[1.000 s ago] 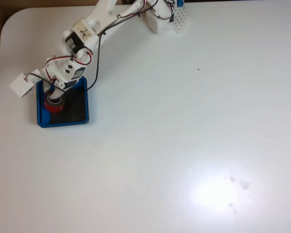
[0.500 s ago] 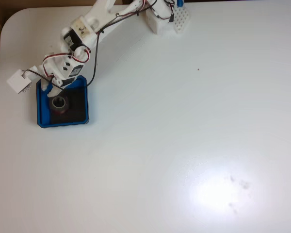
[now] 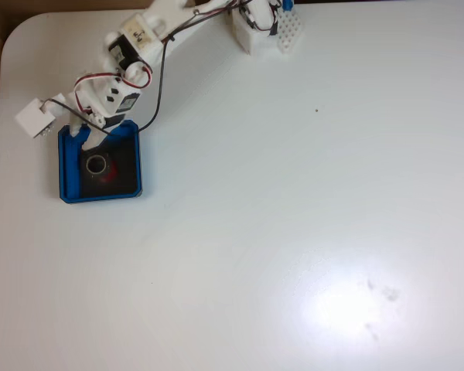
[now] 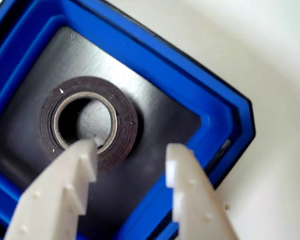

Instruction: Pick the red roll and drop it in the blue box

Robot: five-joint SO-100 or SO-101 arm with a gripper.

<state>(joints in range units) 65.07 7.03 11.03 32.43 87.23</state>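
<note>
Tape first: the red roll [image 3: 98, 165] lies flat on the black floor of the blue box [image 3: 65, 171], hollow core facing up, sitting toward the left half of the tray in the fixed view. In the wrist view the roll [image 4: 125, 131] looks dark, almost maroon, with a pale inner ring, and it rests apart from the box's walls [image 4: 190, 90].

Above it, the gripper [image 4: 132, 152] hangs with its two white fingers [image 4: 70, 180] partly open and nothing between them. The left fingertip in the wrist view overlaps the near edge of the roll; whether it touches or merely hovers over it, I cannot tell. The other finger points down over the box's blue wall.

From the fixed view the gripper [image 3: 89, 139] sits at the box's top edge, the white arm [image 3: 143, 39] stretching up toward the table's top edge, red and black wires looping along it. A small white block [image 3: 32, 117] juts out left of the wrist. The box rests near the left side of a white table [image 3: 294, 216].
</note>
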